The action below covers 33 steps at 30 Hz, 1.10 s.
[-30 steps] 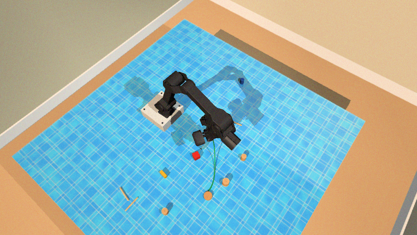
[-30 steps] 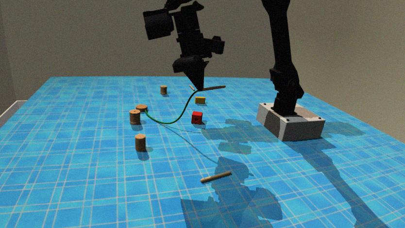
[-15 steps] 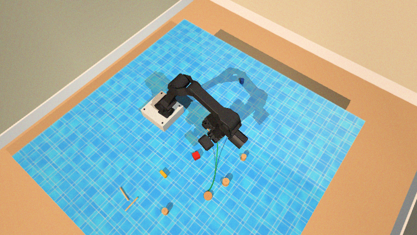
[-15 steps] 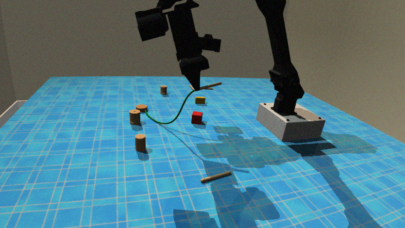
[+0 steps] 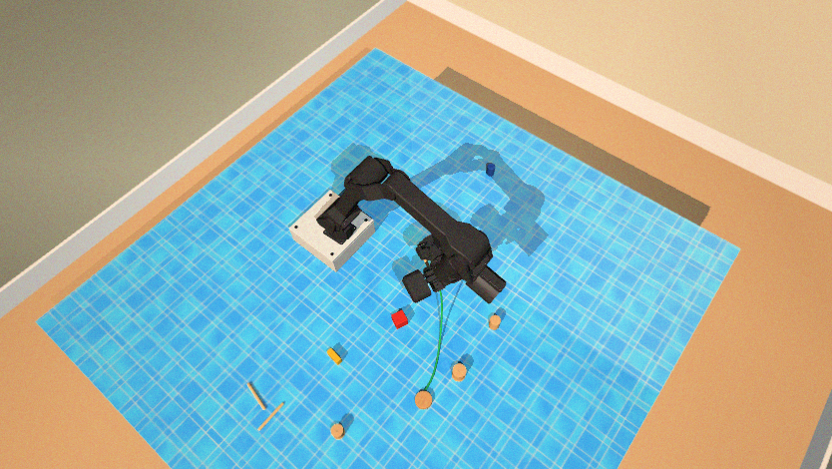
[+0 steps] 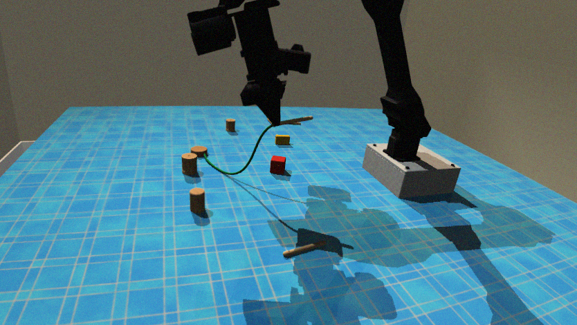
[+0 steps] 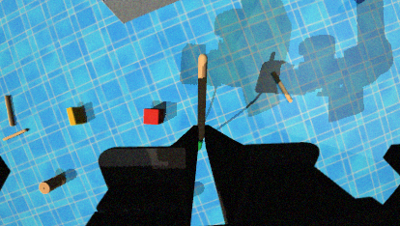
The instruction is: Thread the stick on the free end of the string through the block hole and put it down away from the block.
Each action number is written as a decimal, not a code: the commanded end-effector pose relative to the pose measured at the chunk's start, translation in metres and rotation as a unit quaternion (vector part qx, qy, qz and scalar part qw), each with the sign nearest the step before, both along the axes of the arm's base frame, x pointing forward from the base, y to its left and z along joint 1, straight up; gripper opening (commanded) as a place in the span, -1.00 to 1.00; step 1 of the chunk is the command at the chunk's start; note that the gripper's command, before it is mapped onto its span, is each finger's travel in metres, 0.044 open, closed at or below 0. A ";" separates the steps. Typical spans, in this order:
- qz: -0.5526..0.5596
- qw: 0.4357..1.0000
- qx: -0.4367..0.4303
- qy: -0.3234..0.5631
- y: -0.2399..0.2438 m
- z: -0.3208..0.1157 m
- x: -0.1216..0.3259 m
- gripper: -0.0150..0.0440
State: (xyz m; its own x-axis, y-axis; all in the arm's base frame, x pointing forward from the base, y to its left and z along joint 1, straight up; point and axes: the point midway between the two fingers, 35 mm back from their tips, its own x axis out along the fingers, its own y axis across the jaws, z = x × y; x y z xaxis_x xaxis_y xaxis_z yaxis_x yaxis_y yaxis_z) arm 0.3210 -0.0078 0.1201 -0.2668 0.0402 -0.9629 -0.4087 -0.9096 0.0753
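My gripper (image 6: pixel 275 123) (image 7: pixel 201 129) is shut on the thin wooden stick (image 6: pixel 306 119) (image 7: pixel 202 68), holding it near its string end, well above the table. The stick's free end points away from the fingers, toward the base side. The green string (image 5: pixel 440 331) (image 6: pixel 250 159) hangs in a curve from the fingertips to the round wooden button (image 5: pixel 423 399) (image 6: pixel 198 151) on the table. The red block (image 5: pixel 399 318) (image 6: pixel 277 164) (image 7: pixel 152 116) stands on the table, apart from stick and string. Its hole cannot be made out. In the wrist view it lies left of the stick.
A yellow block (image 5: pixel 334 355) (image 6: pixel 281 140) (image 7: pixel 76 116) lies beyond the red one. Wooden cylinders (image 5: pixel 494 321) (image 5: pixel 459 371) (image 5: pixel 337 431) stand around the button. Loose sticks (image 5: pixel 255 395) (image 5: pixel 271 415) (image 6: pixel 302 249) (image 7: pixel 282 87) and a blue cylinder (image 5: pixel 490 169) are also on the table.
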 end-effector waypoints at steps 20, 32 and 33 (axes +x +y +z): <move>-0.358 0.927 -0.110 0.012 0.000 0.000 0.001 -0.49; -0.533 0.831 -0.161 0.014 0.001 0.000 0.002 -0.49; -0.547 0.821 -0.165 0.014 0.001 0.000 0.002 -0.49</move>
